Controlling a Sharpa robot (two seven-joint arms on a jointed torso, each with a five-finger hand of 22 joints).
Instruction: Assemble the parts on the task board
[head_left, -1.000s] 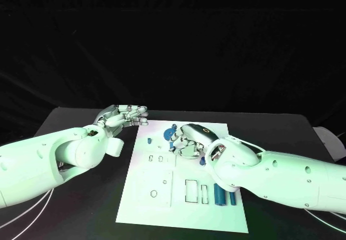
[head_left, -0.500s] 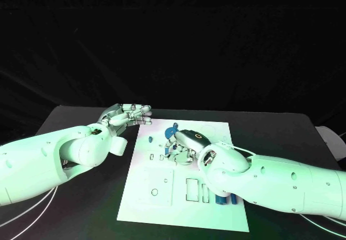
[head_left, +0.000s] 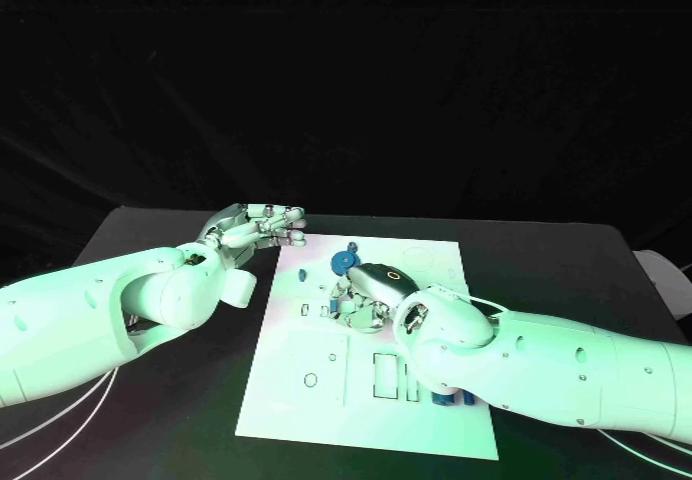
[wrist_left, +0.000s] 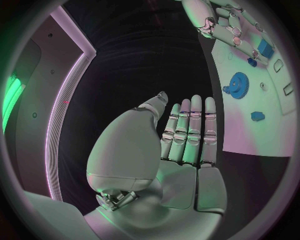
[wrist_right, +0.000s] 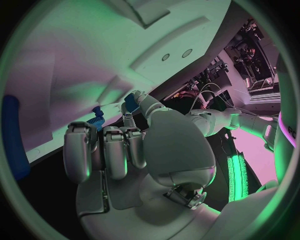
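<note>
Over the task board (head_left: 433, 262), right robot hand (head_left: 369, 292) (holding a small blue part (wrist_right: 130, 103)) has crept leftward.

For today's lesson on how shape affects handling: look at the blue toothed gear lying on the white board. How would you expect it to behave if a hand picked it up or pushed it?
The blue gear looks rigid and moulded, so it probably keeps its shape when pinched. It lies flat on the task board, so a push would likely slide it rather than tip it. Stood on edge, its round outline might let it roll, though the teeth should help grip.

The white task board (head_left: 310, 355) lies flat on the table, bearing a blue gear (head_left: 343, 263) and small blue parts (head_left: 464, 398).
</note>
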